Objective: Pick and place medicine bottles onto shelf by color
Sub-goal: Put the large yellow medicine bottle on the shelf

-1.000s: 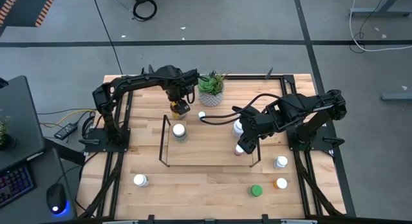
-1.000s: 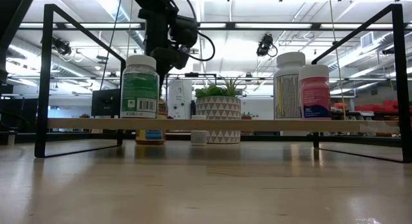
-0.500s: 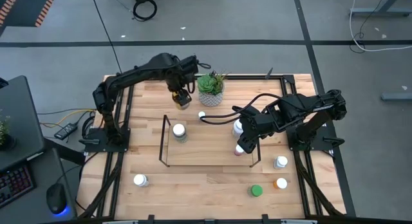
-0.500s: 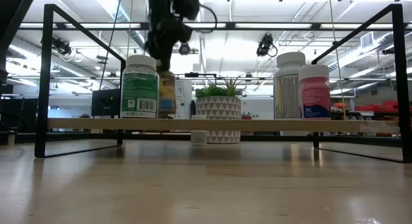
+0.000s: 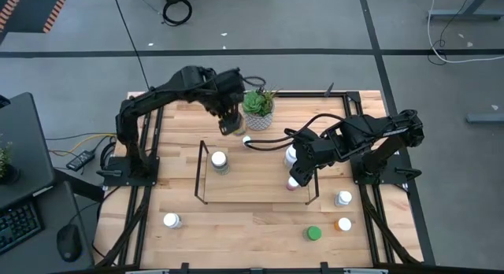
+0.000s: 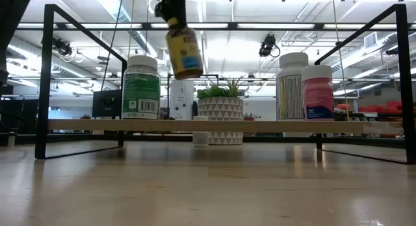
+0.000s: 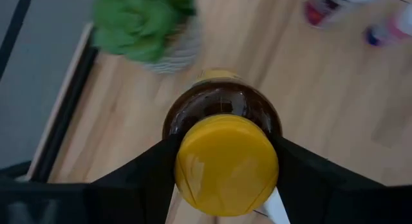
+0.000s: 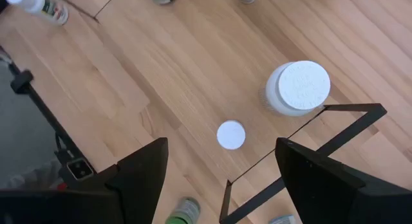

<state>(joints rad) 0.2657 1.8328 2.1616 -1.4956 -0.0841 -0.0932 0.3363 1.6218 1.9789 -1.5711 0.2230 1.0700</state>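
Left gripper (image 5: 228, 120): raised above the table's far side, just beside the potted plant (image 5: 258, 105), fingers clamped on the amber bottle (image 6: 182, 49) with yellow cap (image 7: 226, 164); in the low view this bottle hangs tilted, clear of the table and higher than the shelf floor. Right gripper (image 5: 301, 173): poised over the right end of the shelf (image 5: 203, 173), fingers spread wide with nothing between them. Shelf contents: one green-labelled, white-capped bottle (image 6: 141, 87) at the left end; one tall white bottle (image 6: 292, 86) and one pink bottle (image 6: 317, 91) standing upright, just beside each other, at the right end. Loose on the table: a small white bottle (image 5: 246, 140) behind the shelf near the plant; a white bottle (image 5: 171, 220) at the front left; a green-capped bottle (image 5: 313, 233), a white-capped orange bottle (image 5: 343, 224) and a white bottle (image 5: 343, 198) at the front right, all outside the shelf. Wooden table (image 5: 260, 211) with black frame carries everything.
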